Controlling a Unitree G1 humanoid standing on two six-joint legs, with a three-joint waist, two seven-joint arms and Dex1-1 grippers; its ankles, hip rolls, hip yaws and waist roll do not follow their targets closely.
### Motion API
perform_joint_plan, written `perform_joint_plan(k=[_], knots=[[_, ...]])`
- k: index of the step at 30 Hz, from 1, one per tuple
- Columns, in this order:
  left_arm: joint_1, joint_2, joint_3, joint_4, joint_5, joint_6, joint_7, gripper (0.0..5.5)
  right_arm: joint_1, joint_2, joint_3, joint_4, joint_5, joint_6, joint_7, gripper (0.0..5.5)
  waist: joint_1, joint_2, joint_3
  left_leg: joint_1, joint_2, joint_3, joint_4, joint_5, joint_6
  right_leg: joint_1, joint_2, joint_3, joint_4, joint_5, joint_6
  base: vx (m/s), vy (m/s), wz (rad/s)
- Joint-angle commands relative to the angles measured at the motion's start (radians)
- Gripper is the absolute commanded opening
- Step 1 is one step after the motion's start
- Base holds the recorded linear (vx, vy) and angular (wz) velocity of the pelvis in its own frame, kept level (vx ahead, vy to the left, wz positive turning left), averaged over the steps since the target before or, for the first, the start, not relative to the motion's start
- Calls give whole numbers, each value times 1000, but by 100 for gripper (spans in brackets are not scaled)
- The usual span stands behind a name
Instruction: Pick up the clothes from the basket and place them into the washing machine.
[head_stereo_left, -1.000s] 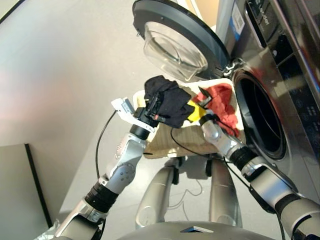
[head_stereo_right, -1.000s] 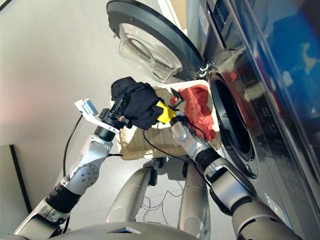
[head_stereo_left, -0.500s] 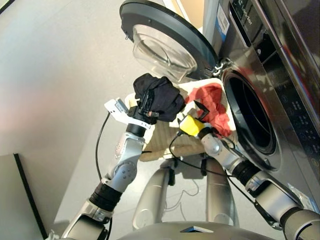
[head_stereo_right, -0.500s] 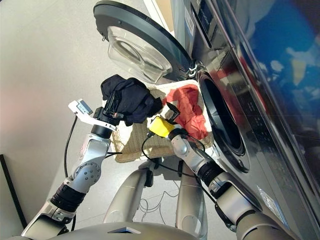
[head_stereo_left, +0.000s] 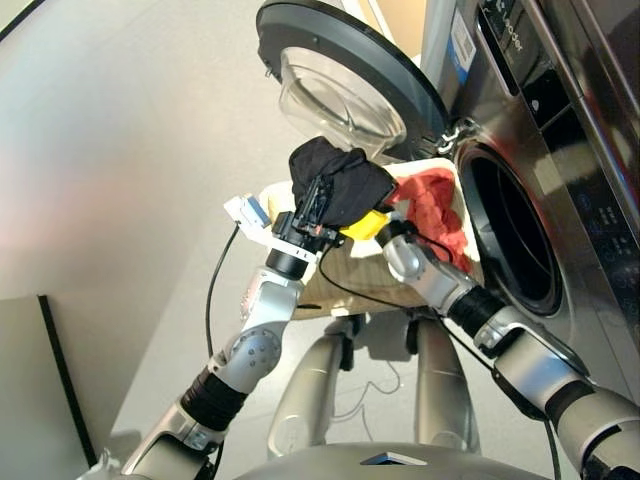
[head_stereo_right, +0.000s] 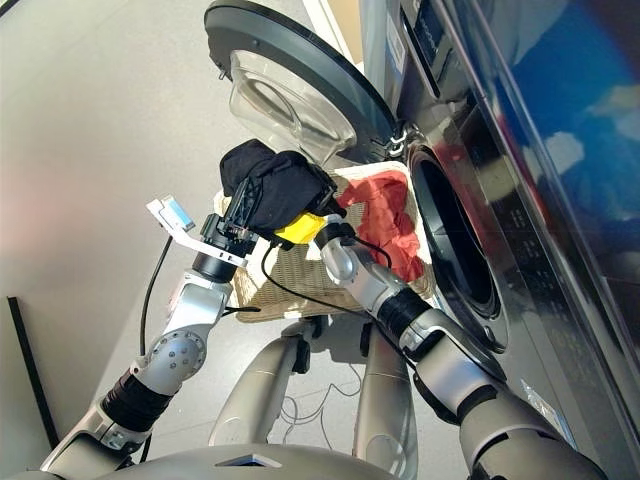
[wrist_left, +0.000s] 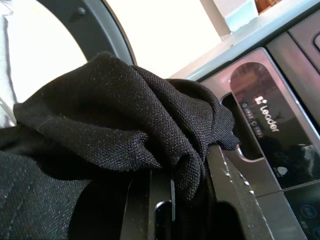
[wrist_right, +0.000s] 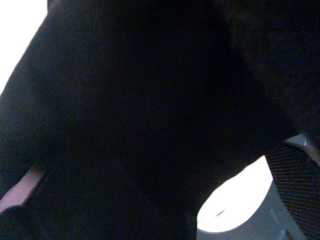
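Left eye view shows the black garment (head_stereo_left: 338, 182) bunched and pinched in the left gripper (head_stereo_left: 314, 205), lifted above the basket (head_stereo_left: 428, 166) (only the red garment (head_stereo_left: 437, 212) can be seen lying in it). The right gripper (head_stereo_left: 372, 222) is pressed against the black cloth, grip impossible to tell, beside the washing machine (head_stereo_left: 545, 150), whose door (head_stereo_left: 345, 75) stands wide open.

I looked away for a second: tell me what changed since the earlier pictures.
The right gripper moved from over the coral red garment to the bunched black garment held up by the left gripper. The red garment stayed in the cream-white ribbed basket.
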Motion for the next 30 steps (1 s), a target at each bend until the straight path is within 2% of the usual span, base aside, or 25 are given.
perform_joint_plan(k=[1,4,10,11,12,15,20,21,22,26,28,30], knots=[[-14,35,-67,-144,-18,-19,-63,0,-133,129,-21,11,-19,-63,-38,0,16,11,-45,-49,-11,20,44,11,11,60,19,20,-96,22,88,0,0,0],[-14,45,-80,-148,-23,-14,-64,0,-147,137,-33,14,-2,-63,-50,0,19,12,-45,-49,-12,20,46,11,11,62,18,21,-96,23,89,0,0,0],[-9,47,-66,-137,-11,-24,-47,0,-107,122,-61,-13,38,-72,-70,0,12,9,-42,-45,-13,23,48,9,13,61,17,22,-88,24,91,0,0,0],[-9,46,-61,-136,-8,-26,-45,63,-93,120,-67,-16,43,-73,-72,0,10,7,-42,-45,-13,24,50,7,14,60,18,24,-86,24,90,0,0,0],[-3,45,-39,-124,7,-38,-34,550,-56,108,-77,-31,56,-77,-76,0,6,5,-41,-46,-13,27,52,7,14,61,18,26,-86,24,90,0,0,0],[9,36,-4,-100,21,-58,-15,550,-1,87,-92,-64,76,-86,-81,0,-1,1,-40,-44,-12,29,51,6,14,64,18,27,-88,25,90,0,0,0],[48,-7,108,-30,80,-116,57,550,144,55,-146,-142,162,-113,-95,0,-19,-11,-35,-43,-12,36,52,2,15,62,20,30,-90,27,89,17,4,-2],[71,-29,152,0,97,-135,85,550,200,53,-170,-163,204,-123,-94,0,-24,-12,-35,-29,-7,31,57,-27,11,72,24,33,-82,2,95,87,12,-12],[71,-29,152,0,97,-135,85,550,201,53,-169,-164,204,-123,-94,0,-24,-12,-35,-29,-7,31,57,-27,11,72,24,33,-82,2,95,88,13,-24],[103,-54,249,82,207,-174,168,550,290,54,-238,-165,296,-141,-115,0,-38,-23,-34,-28,-4,34,54,-29,10,71,24,35,-85,2,94,0,0,0],[112,-63,298,150,291,-186,212,550,318,48,-279,-152,323,-149,-131,0,-42,-27,-34,-27,-2,37,49,-29,8,70,24,36,-88,3,95,0,0,0],[119,-80,317,225,328,-188,231,550,333,38,-304,-145,333,-155,-136,0,-45,-30,-34,-31,-1,37,48,-28,8,70,22,35,-90,5,94,0,0,0]])
